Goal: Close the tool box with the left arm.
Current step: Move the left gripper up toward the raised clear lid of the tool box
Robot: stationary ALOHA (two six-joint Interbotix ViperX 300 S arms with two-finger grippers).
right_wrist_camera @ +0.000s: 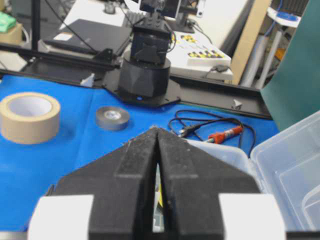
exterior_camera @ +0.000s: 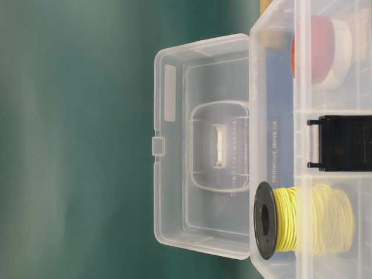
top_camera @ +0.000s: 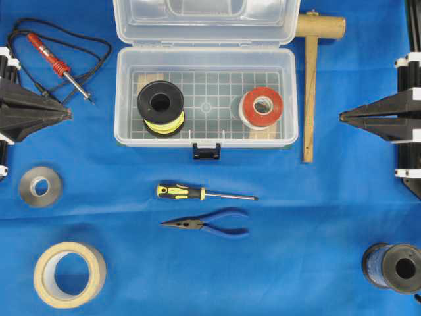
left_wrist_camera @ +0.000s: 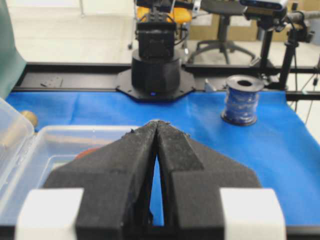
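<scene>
The tool box (top_camera: 206, 99) lay open on the blue surface (top_camera: 296, 250), lid (top_camera: 206, 22) tipped back, well apart from the left arm's fingers (top_camera: 56, 110), which were pressed together holding nothing and pointed at the box from its left. The right fingers (top_camera: 355, 117), likewise closed and empty, pointed at it from its right. Inside the box sat a yellow spool (top_camera: 160, 107) and a red spool (top_camera: 261, 107). In front of the box lay a screwdriver (top_camera: 204, 193) and pliers (top_camera: 207, 224); a mallet (top_camera: 309, 85) lay just right of it.
</scene>
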